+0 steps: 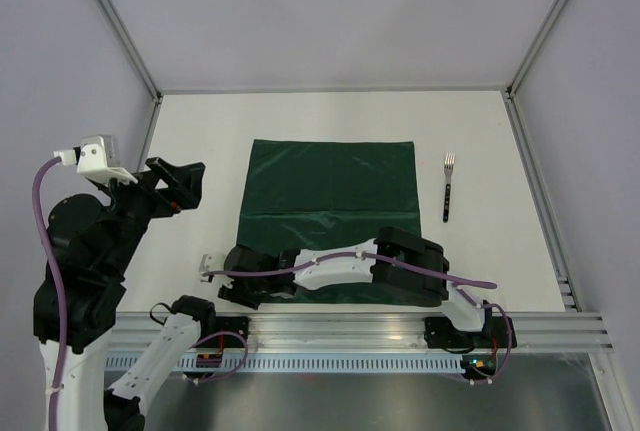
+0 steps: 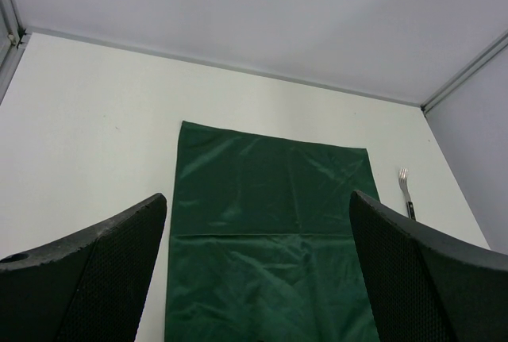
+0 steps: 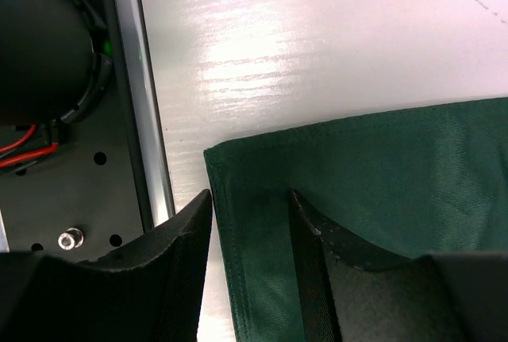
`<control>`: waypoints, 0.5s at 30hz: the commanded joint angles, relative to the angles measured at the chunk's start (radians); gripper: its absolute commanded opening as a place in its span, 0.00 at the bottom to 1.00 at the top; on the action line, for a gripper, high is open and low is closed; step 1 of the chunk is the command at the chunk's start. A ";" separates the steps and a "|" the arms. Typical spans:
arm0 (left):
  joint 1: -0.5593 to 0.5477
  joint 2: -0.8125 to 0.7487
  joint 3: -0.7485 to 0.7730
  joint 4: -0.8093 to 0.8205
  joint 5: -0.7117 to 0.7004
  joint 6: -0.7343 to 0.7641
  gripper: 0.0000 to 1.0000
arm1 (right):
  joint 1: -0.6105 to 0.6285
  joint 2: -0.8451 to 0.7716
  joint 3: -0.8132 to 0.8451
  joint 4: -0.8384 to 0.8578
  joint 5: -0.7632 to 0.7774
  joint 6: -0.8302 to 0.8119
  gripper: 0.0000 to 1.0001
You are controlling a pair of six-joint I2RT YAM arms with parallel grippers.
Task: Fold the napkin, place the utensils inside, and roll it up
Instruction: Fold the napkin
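— Right gripper straddles the near-left corner of the dark green napkin, jaws half-spread across its hem.
— Left gripper?
— Wide, raised near the left edge of the desk. Fork lies well apart from the napkin, toward the right edge.

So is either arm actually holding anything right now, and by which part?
Nothing yet. The right fingers straddle the napkin at its edge by the near left corner, not pinched shut. The left fingers are open and empty.
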 commanded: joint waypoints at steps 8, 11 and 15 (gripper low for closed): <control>0.003 -0.022 0.015 -0.035 -0.009 0.013 1.00 | -0.014 0.057 0.027 -0.004 0.013 0.017 0.39; 0.003 -0.025 0.009 -0.035 -0.010 0.014 1.00 | -0.026 0.060 0.026 -0.014 0.005 0.017 0.32; 0.002 -0.025 0.000 -0.034 -0.006 0.013 1.00 | -0.050 0.048 0.029 -0.029 -0.010 0.017 0.23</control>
